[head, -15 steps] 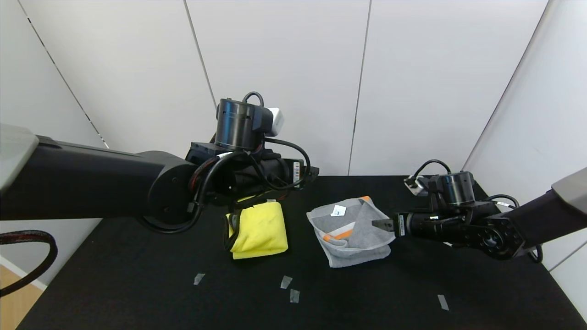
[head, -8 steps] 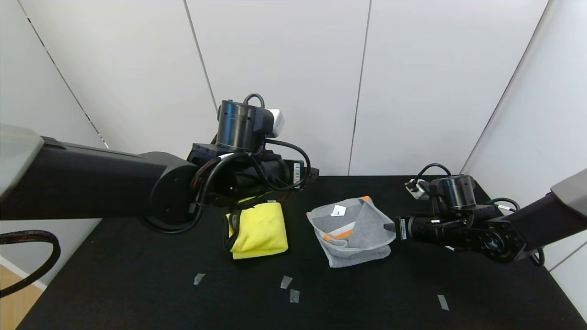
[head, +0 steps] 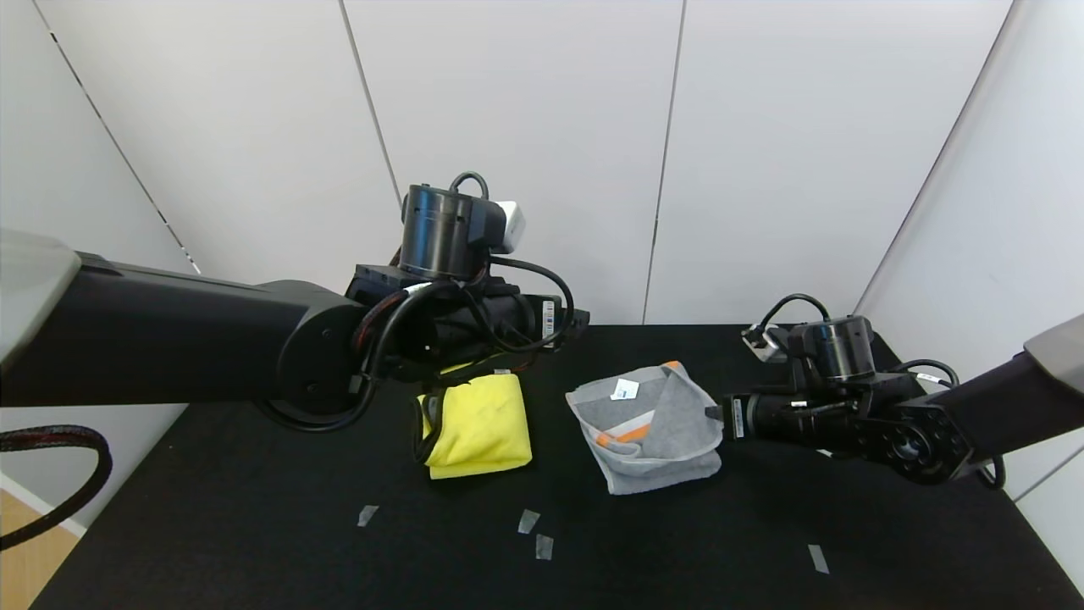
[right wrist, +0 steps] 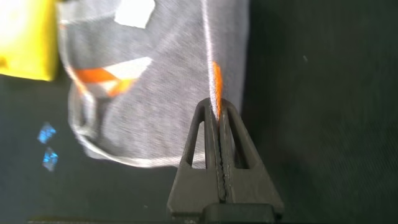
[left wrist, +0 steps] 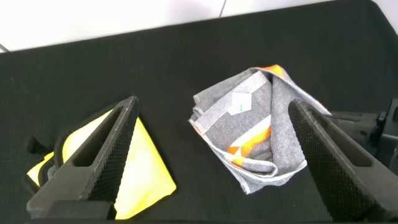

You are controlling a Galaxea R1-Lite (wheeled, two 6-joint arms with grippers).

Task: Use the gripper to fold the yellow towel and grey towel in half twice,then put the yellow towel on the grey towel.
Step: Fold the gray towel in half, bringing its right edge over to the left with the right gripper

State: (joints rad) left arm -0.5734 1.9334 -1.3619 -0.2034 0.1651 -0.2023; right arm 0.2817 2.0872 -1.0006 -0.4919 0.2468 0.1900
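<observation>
We see the grey towel (head: 648,428) near mid-bench, a rumpled terry bundle folded into a rough square, orange and white bands showing in the creases and a small white label on top. Its layers are loose and uneven, edges not lined up. The yellow towel (head: 478,425) sits to its left, apart from it: fluffy microfibre, folded into a compact pad with a dark trim loop at its left side; its far edge is hidden under the left arm.

The right gripper (right wrist: 219,115) is low at the grey towel's right edge, fingers pressed together on the towel's hem, pinching a thin edge with an orange stripe. In the head view its tip shows dark against the grey towel.

The left gripper (left wrist: 211,158) hangs above the bench over the yellow towel, its fingers (left wrist: 106,155) spread wide, textured black pads, holding nothing. In the head view its fingers are hidden behind the wrist housing.

A few small grey tape marks (head: 528,521) lie on the matte bench cover near the front.
</observation>
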